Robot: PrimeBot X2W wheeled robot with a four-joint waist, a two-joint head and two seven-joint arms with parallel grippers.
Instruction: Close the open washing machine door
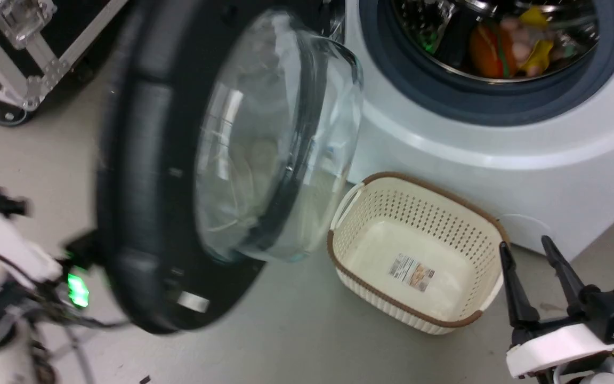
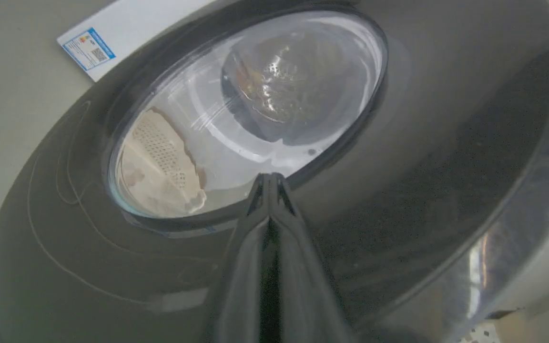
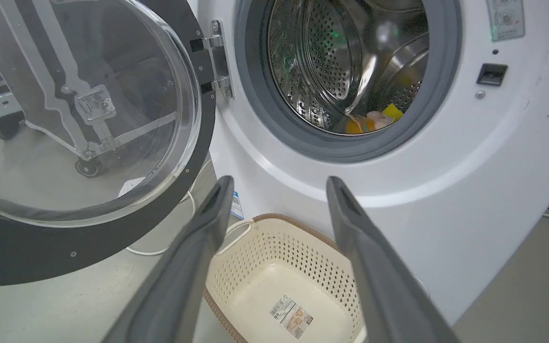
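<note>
— How do our grippers stand?
— Our left gripper [image 2: 270, 183] is pressed together, its tips at the dark face of the door [image 2: 422, 190], at left; we can't tell if they touch. Our right gripper [image 1: 525, 244], lower right, is spread and holds nothing.
— What do we count?
— One door, standing open at upper left; one washer [image 1: 499, 149] at upper right; one basket [image 1: 419, 213] below it.

The washing machine door [image 1: 131, 176] hangs open, blurred, beside the cream basket [image 1: 477, 234].
</note>
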